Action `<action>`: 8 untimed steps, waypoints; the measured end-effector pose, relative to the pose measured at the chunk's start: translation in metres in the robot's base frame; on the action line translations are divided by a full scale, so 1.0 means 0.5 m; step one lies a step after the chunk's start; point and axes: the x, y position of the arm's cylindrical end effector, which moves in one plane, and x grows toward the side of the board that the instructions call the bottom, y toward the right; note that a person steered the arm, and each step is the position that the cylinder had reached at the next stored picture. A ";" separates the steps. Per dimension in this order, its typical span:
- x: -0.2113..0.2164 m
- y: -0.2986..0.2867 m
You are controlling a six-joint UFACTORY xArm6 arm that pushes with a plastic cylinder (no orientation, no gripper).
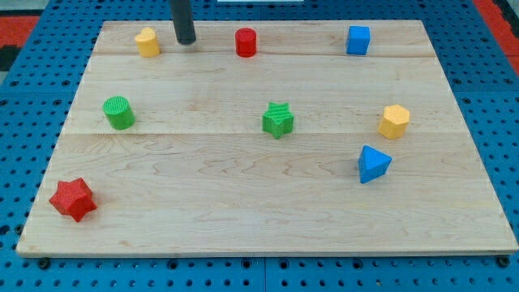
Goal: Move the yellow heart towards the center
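The yellow heart (147,41) sits near the board's top left corner. My tip (186,40) rests on the board just to the right of it, a small gap apart, between the heart and the red cylinder (246,42). The rod rises out of the view's top. The green star (278,120) lies near the middle of the wooden board (243,203).
A green cylinder (119,112) is at the left, a red star (73,199) at the bottom left. A blue cube (358,40) is at the top right, a yellow hexagon (394,121) at the right, a blue triangular block (373,164) below it.
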 end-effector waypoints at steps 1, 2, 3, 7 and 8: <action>-0.016 -0.150; 0.079 -0.180; 0.145 -0.105; 0.153 -0.052; 0.236 -0.004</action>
